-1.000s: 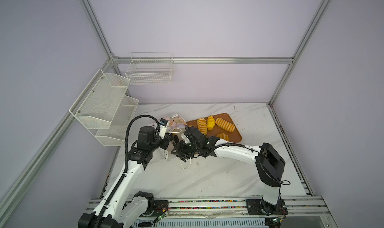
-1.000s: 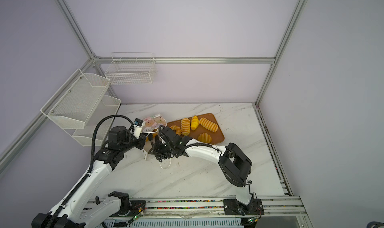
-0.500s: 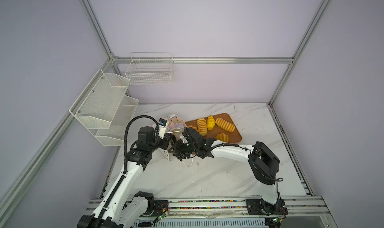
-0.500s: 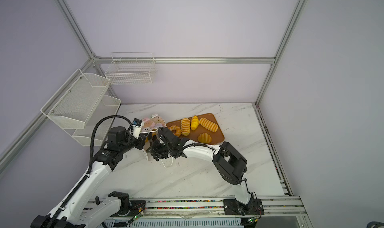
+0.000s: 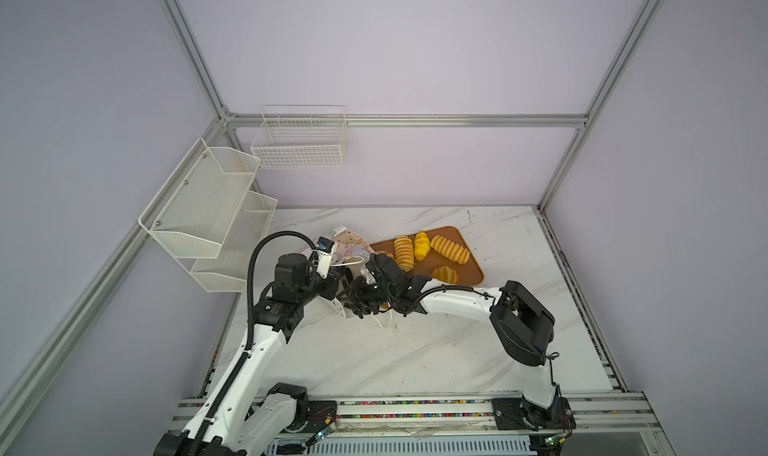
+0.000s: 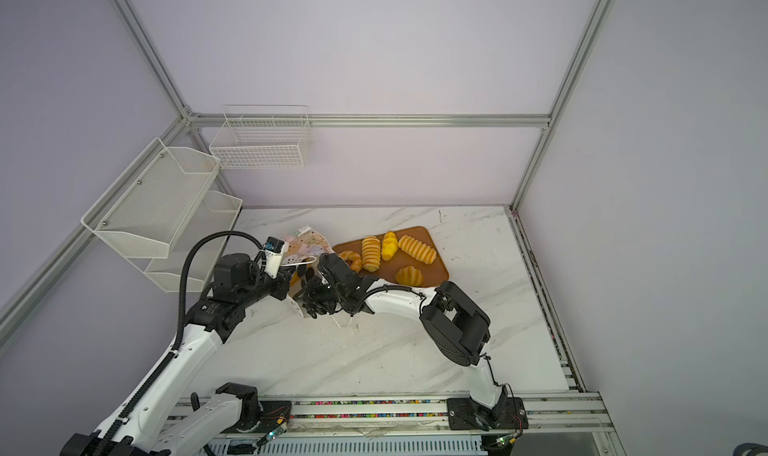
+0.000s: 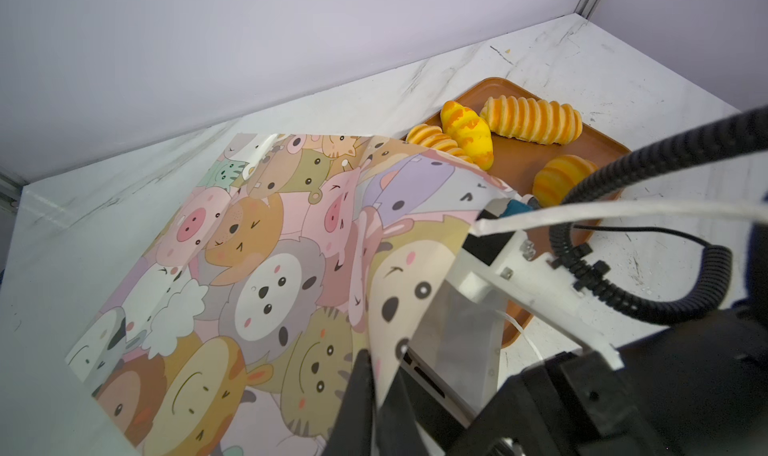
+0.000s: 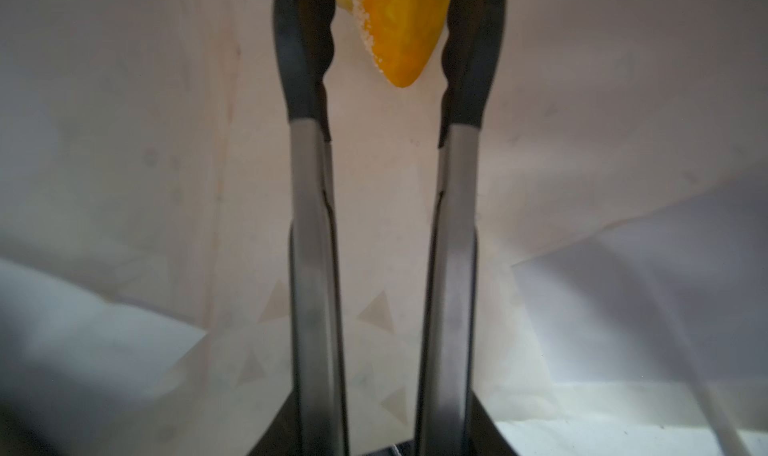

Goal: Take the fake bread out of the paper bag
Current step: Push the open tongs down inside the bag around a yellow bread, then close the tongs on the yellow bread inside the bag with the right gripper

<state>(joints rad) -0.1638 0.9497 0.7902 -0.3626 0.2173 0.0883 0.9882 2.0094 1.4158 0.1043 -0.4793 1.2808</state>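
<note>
Robot lab cell — aluminium frame (image 5: 415, 120), plain lilac walls (image 5: 395, 50), marble-look tabletop (image 5: 415, 350), base rail (image 5: 415, 412).

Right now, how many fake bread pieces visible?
6. Five on the tray: doughnut, ridged roll, croissant, long roll, bun. One piece inside the paper bag, between the tongs. More may be hidden.

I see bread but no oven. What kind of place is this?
Probably a robot lab booth, not a bakery: two robot arms on a rail, bare metal-framed walls, toy bread on a tray.
</note>
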